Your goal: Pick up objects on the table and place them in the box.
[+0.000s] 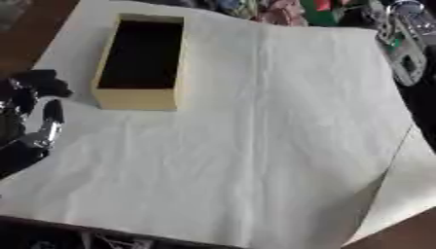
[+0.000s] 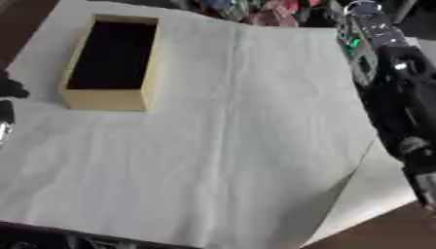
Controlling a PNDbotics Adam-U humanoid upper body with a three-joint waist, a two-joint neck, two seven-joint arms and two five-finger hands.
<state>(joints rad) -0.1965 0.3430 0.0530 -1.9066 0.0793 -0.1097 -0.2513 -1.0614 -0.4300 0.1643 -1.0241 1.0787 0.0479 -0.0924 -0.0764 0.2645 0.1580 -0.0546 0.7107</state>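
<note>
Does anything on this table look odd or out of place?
The white cloth lies wrinkled and askew, its right corner folded. The pale yellow open box looks empty, and colourful items sit bunched at the far edge, off the cloth.

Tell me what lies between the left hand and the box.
Only bare white cloth separates the left hand from the box; the left eye view shows it.

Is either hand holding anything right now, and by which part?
Nothing visibly held. The left hand hangs beside the box, apart from it; the right arm shows, its hand does not.
</note>
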